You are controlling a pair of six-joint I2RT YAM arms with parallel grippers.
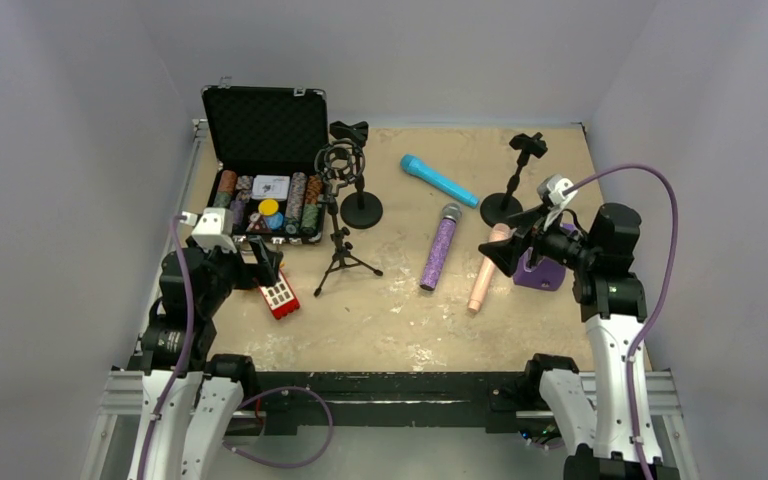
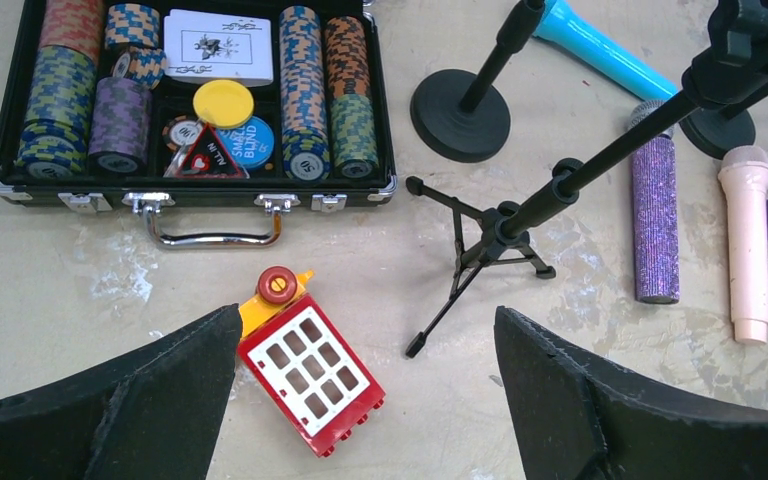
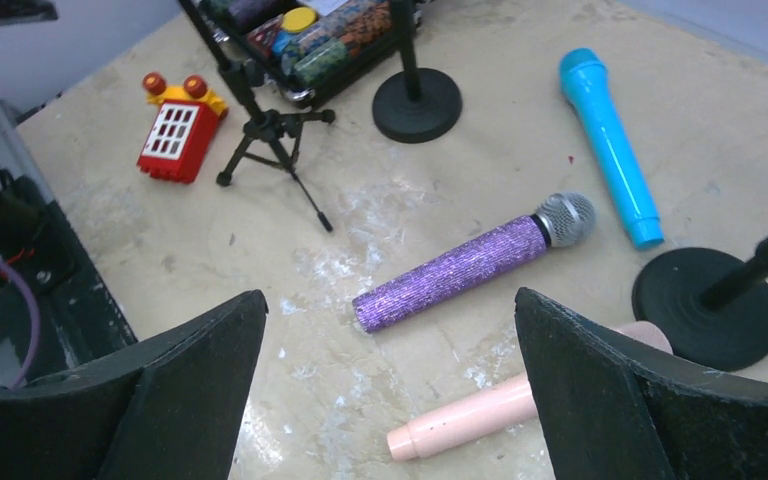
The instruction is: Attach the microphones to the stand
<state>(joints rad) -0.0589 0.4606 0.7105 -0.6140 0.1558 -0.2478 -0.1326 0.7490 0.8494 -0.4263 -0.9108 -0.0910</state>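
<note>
Three microphones [image 3: 450,275] flat near the wide-open, empty right claw [image 3: 390,300]; left claw [image 2: 367,312] agape too, empty.

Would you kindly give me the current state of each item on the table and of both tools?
Case: open, lid upright.
Purple microphone: lying flat, unattached.
Pink microphone: lying flat, unattached.
Blue microphone: lying flat, unattached.
Tripod stand: upright, empty.
Middle disc stand: upright, empty.
Right disc stand: upright, empty.
Red toy block: lying flat.
Left tool: open, empty.
Right tool: open, empty.
</note>
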